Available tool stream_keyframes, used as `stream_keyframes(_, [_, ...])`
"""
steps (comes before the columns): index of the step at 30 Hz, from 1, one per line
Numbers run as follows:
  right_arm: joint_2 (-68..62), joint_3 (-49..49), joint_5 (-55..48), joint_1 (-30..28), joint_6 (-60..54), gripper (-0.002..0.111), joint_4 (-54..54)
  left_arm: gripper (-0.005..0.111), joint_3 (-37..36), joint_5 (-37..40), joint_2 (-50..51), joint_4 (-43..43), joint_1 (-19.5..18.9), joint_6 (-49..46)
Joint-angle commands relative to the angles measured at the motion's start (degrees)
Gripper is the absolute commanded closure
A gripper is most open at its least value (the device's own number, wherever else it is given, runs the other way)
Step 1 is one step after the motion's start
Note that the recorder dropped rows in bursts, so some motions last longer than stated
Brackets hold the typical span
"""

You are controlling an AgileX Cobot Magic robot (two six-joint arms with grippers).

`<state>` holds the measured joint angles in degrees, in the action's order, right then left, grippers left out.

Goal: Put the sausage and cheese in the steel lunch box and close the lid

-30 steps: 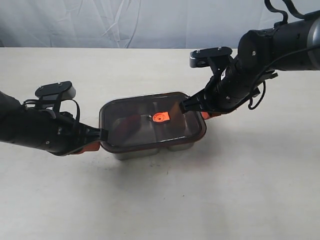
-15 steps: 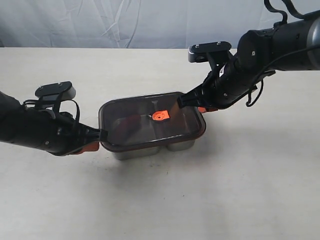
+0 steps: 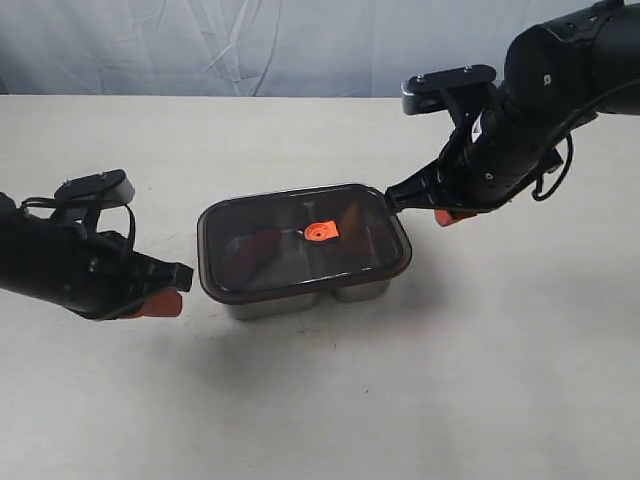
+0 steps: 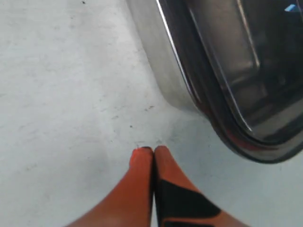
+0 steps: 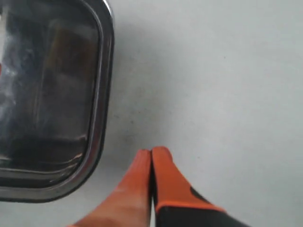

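1. Both pincers have pulled back from the lid. The left gripper point(image 4: 152, 150) and right gripper point(image 5: 151, 151) are squeezed shut and hold nothing.
2. Under them is a pale table point(image 3: 450, 380), with a wrinkly grey cloth point(image 3: 250, 45) behind.
3. The dark lid point(image 3: 290, 255) sits on the steel lunch box point(image 3: 285, 303), between the two pincers and near both.

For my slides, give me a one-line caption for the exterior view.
Dark lid sits on the steel lunch box, with the shut left gripper and shut right gripper on either side.
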<state>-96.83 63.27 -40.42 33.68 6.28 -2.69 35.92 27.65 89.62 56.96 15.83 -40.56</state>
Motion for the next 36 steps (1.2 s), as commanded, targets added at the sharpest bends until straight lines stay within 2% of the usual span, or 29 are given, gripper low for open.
stream_keyframes(1, [0.2,-0.2,-2.9,-0.3,-4.3,0.108,4.0,0.107,0.2,5.6,-2.6,-0.5,-0.3,-0.1])
stream_keyframes(6, [-1.7,-0.2,-5.4,-0.3,-7.2,0.108,8.0,0.107,0.2,7.7,-3.7,-0.4,-0.2,-0.1])
stream_keyframes(15, [-5.8,-0.2,-3.9,-0.3,-9.3,0.108,10.7,0.107,0.2,2.8,-3.7,1.2,4.9,0.9])
stream_keyframes(22, [-5.8,-0.2,-2.8,-0.3,-14.2,0.108,16.3,0.107,2.2,1.4,-3.6,1.2,4.9,1.2])
stream_keyframes(29, [-5.8,-0.2,-2.8,-0.3,-14.3,0.108,16.3,0.107,4.2,1.2,-3.6,0.8,4.9,1.2])
stream_keyframes(36, [-5.8,-0.2,-2.1,-0.3,-14.3,0.108,15.9,0.107,4.2,3.2,-3.6,-5.7,4.9,6.2])
